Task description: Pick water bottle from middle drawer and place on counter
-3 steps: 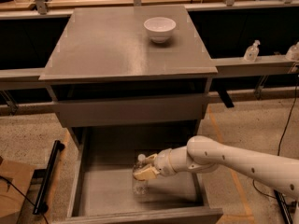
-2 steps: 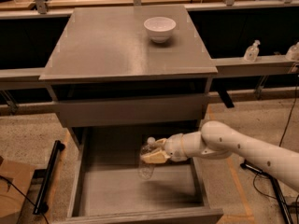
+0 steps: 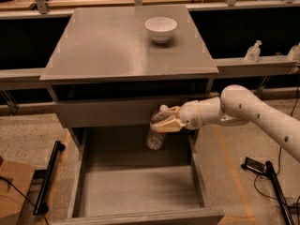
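Note:
My gripper (image 3: pixel 165 120) is shut on the water bottle (image 3: pixel 156 131), a small clear ribbed bottle with a white cap. It holds the bottle around its upper body, upright, in the air above the back of the open middle drawer (image 3: pixel 140 189), in front of the closed drawer front above it. The bottle's lower body hangs below the fingers. The grey counter (image 3: pixel 108 46) lies above and behind the gripper. My white arm reaches in from the right.
A white bowl (image 3: pixel 161 29) stands on the counter's far right part. Pump-dispenser bottles (image 3: pixel 253 51) stand on a ledge at the right. A black bar (image 3: pixel 49 177) lies on the floor left of the cabinet; cables and a small device (image 3: pixel 255 164) lie at the right.
The gripper has risen with the water bottle from low inside the drawer up to the level of the upper drawer front, and shifted slightly right.

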Controlling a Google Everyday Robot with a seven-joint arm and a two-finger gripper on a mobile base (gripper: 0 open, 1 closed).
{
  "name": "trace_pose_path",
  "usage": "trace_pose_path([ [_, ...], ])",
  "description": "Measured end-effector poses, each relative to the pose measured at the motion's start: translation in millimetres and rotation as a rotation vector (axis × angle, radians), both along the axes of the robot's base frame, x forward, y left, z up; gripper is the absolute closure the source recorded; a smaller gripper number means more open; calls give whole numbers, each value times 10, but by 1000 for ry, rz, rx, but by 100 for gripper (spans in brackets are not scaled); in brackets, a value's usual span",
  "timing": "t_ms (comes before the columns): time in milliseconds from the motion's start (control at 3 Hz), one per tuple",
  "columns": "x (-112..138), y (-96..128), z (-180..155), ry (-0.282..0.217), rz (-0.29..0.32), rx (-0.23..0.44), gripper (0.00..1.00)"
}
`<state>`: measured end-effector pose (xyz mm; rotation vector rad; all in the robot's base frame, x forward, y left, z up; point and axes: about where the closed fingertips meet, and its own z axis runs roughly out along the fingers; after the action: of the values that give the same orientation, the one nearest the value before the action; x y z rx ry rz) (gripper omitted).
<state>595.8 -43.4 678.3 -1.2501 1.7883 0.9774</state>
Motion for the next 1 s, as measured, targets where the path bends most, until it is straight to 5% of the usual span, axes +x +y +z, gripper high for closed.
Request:
trace_pose_path([
  [667,-87,-80,0,18,-19,9,100],
  [1000,-131,-300,288,-1,-30,-15,100],
])
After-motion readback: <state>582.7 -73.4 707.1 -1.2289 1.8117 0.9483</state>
